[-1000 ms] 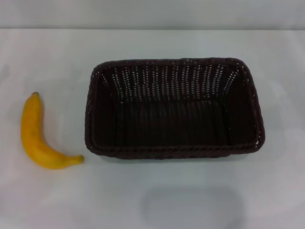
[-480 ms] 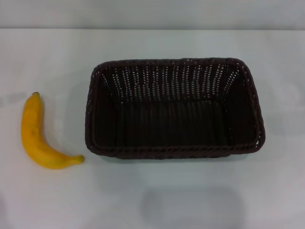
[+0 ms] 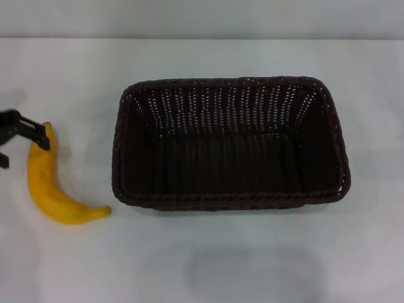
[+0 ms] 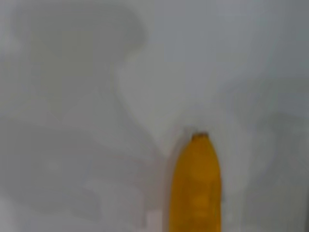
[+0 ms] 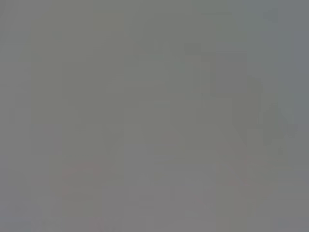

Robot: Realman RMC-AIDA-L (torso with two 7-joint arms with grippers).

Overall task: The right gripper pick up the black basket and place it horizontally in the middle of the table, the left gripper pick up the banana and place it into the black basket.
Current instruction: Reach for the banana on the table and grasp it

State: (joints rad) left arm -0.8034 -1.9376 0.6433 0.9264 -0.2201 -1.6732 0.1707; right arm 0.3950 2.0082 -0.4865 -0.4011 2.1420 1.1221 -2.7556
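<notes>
The black basket [image 3: 230, 144] stands empty in the middle of the white table [image 3: 252, 252], its long side running left to right. The yellow banana [image 3: 49, 186] lies on the table left of the basket, dark tip pointing away from me. My left gripper [image 3: 24, 151] reaches in from the left edge, jaws apart, one black finger [image 3: 28, 129] by the banana's far tip. The left wrist view shows the banana's tip end [image 4: 195, 186] on the table. The right gripper is out of view.
The table's far edge [image 3: 202, 38] runs along the top of the head view. The right wrist view shows only a plain grey field.
My left gripper has come into the head view from the left edge and now sits at the banana's far tip. Basket and banana have not moved.
</notes>
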